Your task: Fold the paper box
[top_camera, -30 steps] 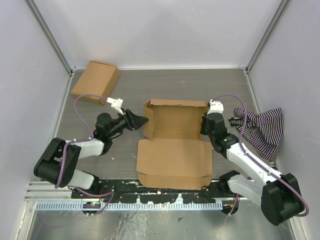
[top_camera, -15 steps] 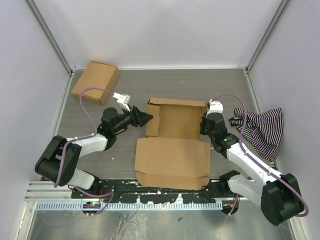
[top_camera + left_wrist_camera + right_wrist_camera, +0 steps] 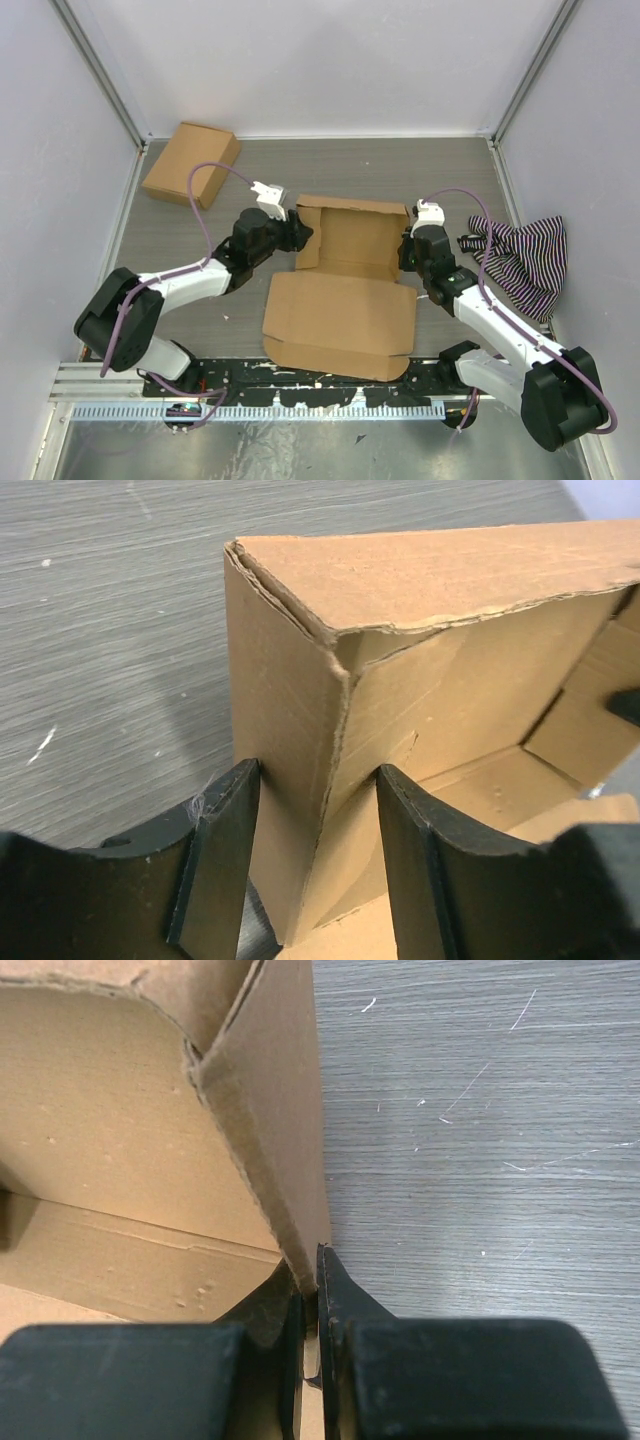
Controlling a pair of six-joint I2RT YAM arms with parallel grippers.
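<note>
The paper box (image 3: 352, 240) is brown cardboard at mid table, its tray walls raised and its big lid flap (image 3: 340, 322) lying flat toward me. My left gripper (image 3: 299, 235) is open with its jaws astride the box's left wall; in the left wrist view (image 3: 315, 810) the folded wall corner (image 3: 290, 730) stands between the two fingers. My right gripper (image 3: 408, 255) is shut on the box's right wall; in the right wrist view (image 3: 311, 1280) the wall's edge (image 3: 290, 1160) is pinched between the fingers.
A smaller ready-made brown box (image 3: 190, 163) sits at the back left. A striped cloth (image 3: 520, 255) lies at the right, by the side wall. White walls with metal rails enclose the table.
My left gripper has moved right, from beside the box to astride its left wall. The box and its lid flap have shifted a little. The right gripper has stayed put.
</note>
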